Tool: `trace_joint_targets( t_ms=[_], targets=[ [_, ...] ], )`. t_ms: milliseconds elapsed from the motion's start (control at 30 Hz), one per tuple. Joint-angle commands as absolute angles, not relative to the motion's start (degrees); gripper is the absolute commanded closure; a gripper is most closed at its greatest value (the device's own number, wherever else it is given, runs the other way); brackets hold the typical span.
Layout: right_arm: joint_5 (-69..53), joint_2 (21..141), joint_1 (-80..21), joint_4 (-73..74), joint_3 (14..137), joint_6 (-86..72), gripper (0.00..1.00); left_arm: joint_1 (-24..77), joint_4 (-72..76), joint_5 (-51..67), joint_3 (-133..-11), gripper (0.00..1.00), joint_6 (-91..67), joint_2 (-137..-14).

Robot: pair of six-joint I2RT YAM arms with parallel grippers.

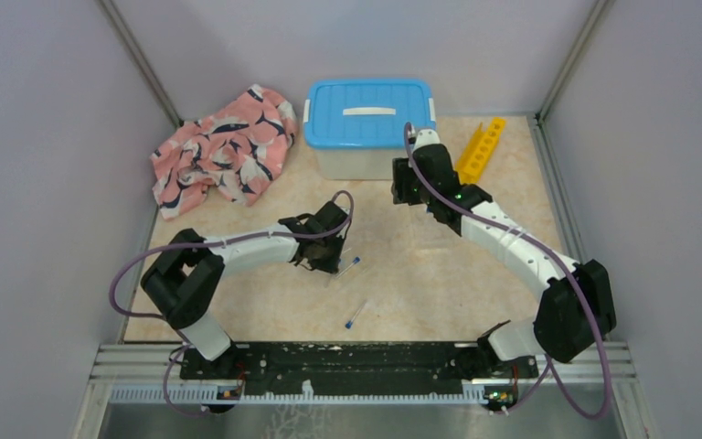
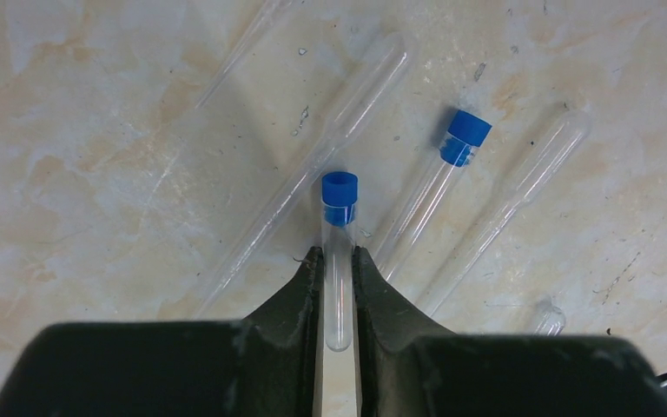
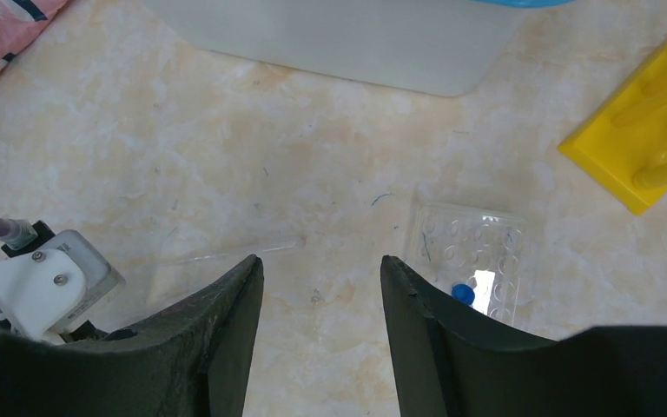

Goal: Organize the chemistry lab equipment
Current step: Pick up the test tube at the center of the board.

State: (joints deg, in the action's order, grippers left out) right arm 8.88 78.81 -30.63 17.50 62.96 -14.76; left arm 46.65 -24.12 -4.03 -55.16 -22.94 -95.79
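Overhead camera: left gripper [image 1: 331,254] sits low over the middle of the table [image 1: 439,274], with one blue-capped tube [image 1: 349,266] lying at its tip and a second capped tube [image 1: 356,314] nearer the arm bases, apart from the first. From this height I cannot tell whether the tube at the tip is the one gripped. The right gripper [image 1: 408,187] hangs just in front of the white bin [image 1: 368,123], at its right front corner. The yellow rack [image 1: 481,149] lies tilted beside the bin, near the right wall. The pink cloth [image 1: 224,151] is bunched at the far left. Left wrist camera: the left gripper's fingers [image 2: 300,291] press on both sides of a capped tube [image 2: 339,291], its blue cap [image 2: 340,195] pointing away from the fingers, so the jaws are clamped on it. A neighbouring capped tube [image 2: 425,204] lies just to its right on the table. Several uncapped clear tubes [image 2: 508,204] lie around them at similar angles. Right wrist camera: the right gripper [image 3: 321,261] has its fingers well apart with only bare table between them. A clear dimpled tray [image 3: 469,252] lies just beside the right finger, with a small blue item [image 3: 462,294] showing at it. A corner of the yellow rack [image 3: 651,148] is at the right edge, and the bin wall [image 3: 339,43] runs along the top.
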Motion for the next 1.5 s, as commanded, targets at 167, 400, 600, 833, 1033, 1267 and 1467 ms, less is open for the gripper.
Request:
trace_joint_targets(
  t_ms=[167, 400, 600, 833, 1033, 1267, 1467],
  targets=[
    [7.16, 73.58, -31.46, 15.43, 62.95, -16.71, 0.48, 47.11, -24.50, -9.73, -56.04, 0.91, -22.34, -90.32],
    [2.45, 70.37, -31.55, 15.72, 61.60, -19.08, 0.49, 47.14, -21.09, -12.06, -60.55, 0.93, -18.79, -84.92],
    [-3.55, 67.83, -31.64, 16.59, 61.11, -20.40, 0.50, 47.11, -11.96, -10.30, -59.39, 0.96, -12.79, -81.12],
    [-9.80, 66.24, -31.64, 17.98, 60.85, -21.28, 0.51, 47.29, -3.35, -2.12, -56.87, 0.97, -5.42, -79.54],
    [-15.11, 65.82, -31.64, 17.66, 59.56, -22.51, 0.51, 48.38, -2.55, 4.63, -56.89, 0.98, 0.24, -79.54],
    [-17.70, 65.91, -31.84, 17.37, 58.36, -23.05, 0.51, 49.72, -2.14, 7.09, -57.74, 0.98, 6.19, -79.36],
    [-18.52, 66.44, -32.16, 17.43, 57.76, -23.20, 0.51, 50.33, -1.98, 7.61, -58.27, 0.99, 8.61, -79.20]
  ],
)
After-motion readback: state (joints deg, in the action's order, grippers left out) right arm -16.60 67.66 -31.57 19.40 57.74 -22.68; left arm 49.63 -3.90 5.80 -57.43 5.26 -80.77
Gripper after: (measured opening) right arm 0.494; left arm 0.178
